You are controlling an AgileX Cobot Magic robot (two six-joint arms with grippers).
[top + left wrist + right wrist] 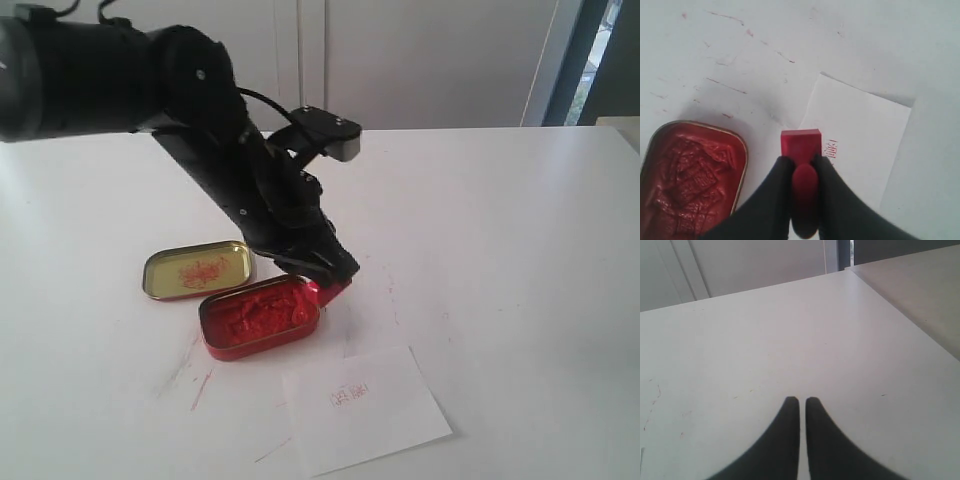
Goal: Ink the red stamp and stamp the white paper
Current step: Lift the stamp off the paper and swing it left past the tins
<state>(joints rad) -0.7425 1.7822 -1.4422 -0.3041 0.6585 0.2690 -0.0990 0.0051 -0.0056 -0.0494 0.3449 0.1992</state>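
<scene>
My left gripper [801,161] is shut on the knob of the red stamp [800,144], whose block end points down at the table. In the exterior view the red stamp [330,292] hangs just right of the open red ink tin [260,317], clear of the ink. The white paper [365,407] lies nearer the front, bearing a small red mark [350,396]. From the left wrist, the white paper [865,135] shows that mark [831,149] beside the stamp. My right gripper [802,401] is shut on nothing, over bare table, out of the exterior view.
The gold tin lid [197,269], smeared red inside, rests behind and left of the ink tin [690,182]. Red ink streaks [200,385] mark the white table [500,250] in front of the tin. The table's far right edge [900,305] shows from the right wrist.
</scene>
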